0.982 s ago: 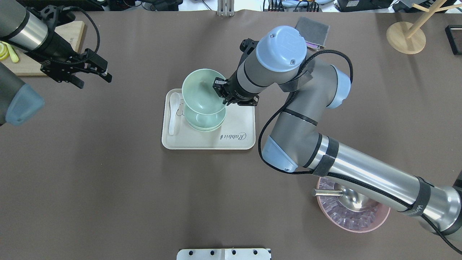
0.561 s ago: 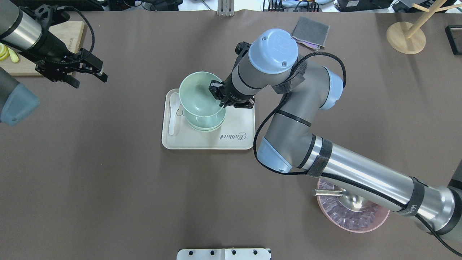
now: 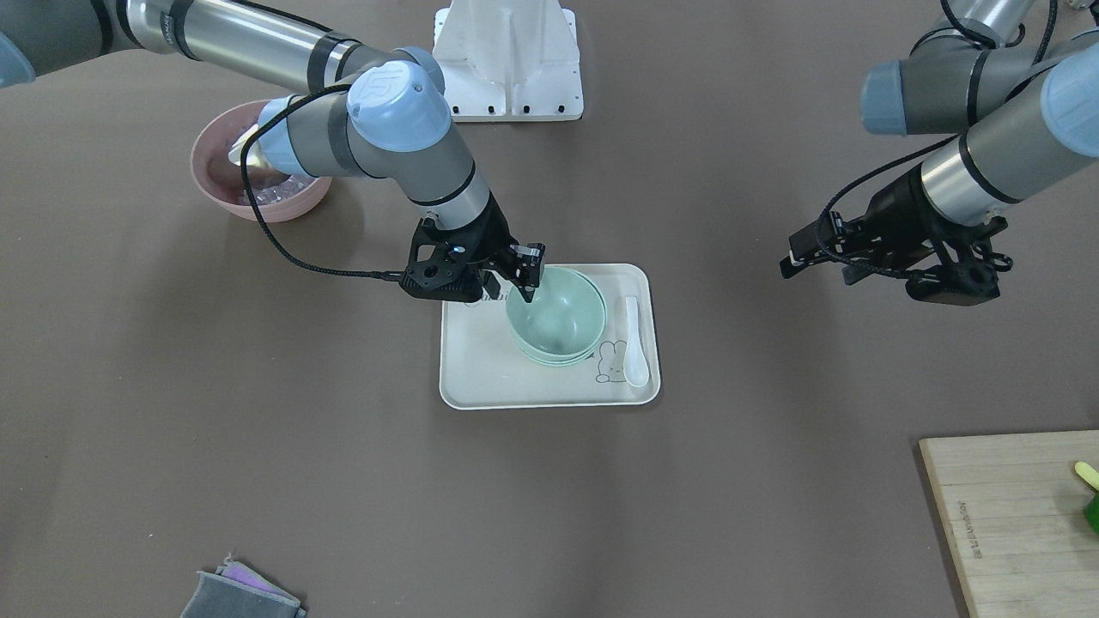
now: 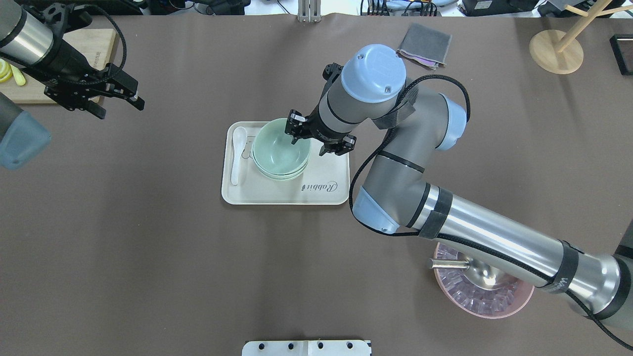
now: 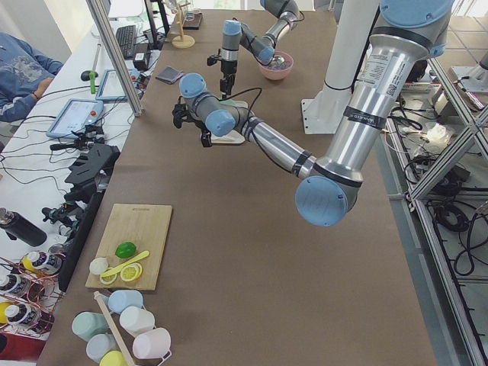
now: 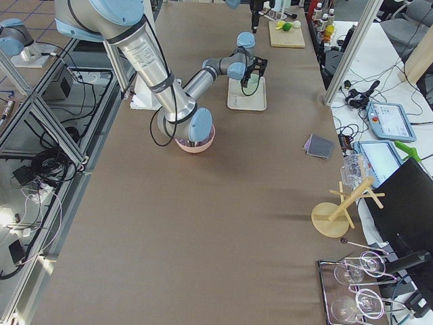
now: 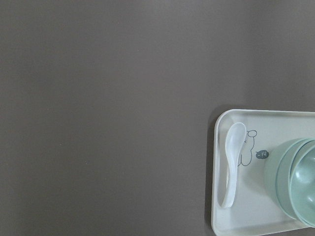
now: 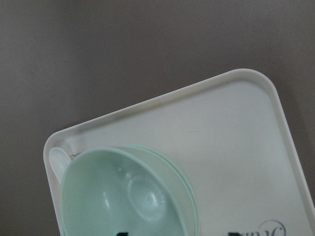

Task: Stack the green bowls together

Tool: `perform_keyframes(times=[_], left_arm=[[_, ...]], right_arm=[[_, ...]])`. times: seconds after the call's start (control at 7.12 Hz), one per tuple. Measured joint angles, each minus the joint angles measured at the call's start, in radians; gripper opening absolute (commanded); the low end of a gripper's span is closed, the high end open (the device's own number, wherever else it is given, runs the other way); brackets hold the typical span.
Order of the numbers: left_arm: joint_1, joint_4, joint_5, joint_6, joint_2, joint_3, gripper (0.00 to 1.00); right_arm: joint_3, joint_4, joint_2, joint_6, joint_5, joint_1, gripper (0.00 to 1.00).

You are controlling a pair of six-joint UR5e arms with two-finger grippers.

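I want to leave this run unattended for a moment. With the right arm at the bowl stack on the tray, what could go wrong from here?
1. The right gripper has its fingers either side of the rim of the top green bowl; pulling away at a slant could snag and tip it.
2. That bowl looks seated slightly off-centre on the lower green bowls, so a nudge might slide it towards the white spoon on the tray.

Along the bench [image 5: 252, 267]: near left, wooden cutting board [image 5: 141, 221] with lime [image 5: 125, 249] and lemon slices [image 5: 131, 272]; farther, left end effector [image 5: 189, 126] short of the tray [image 5: 235, 139]; beyond, pink bowl [image 5: 276, 70].
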Motion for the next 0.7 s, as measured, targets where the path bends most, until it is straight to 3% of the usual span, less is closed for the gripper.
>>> perform_keyframes(times=[0.28, 0.56, 0.7], left_arm=[[-0.026, 0.023, 0.001, 0.015, 0.001, -0.006, 0.99], [-0.102, 0.059, 0.01, 0.175, 0.037, -0.008, 0.99], [-0.158, 0.072, 0.03, 0.302, 0.083, -0.009, 0.99]], right_arm=[[0.064, -0.004, -0.102, -0.096, 0.155, 0.146, 1.0], [0.127, -0.011, -0.297, -0.36, 0.317, 0.373, 1.0], [0.129, -0.014, -0.391, -0.54, 0.352, 0.472, 1.0]])
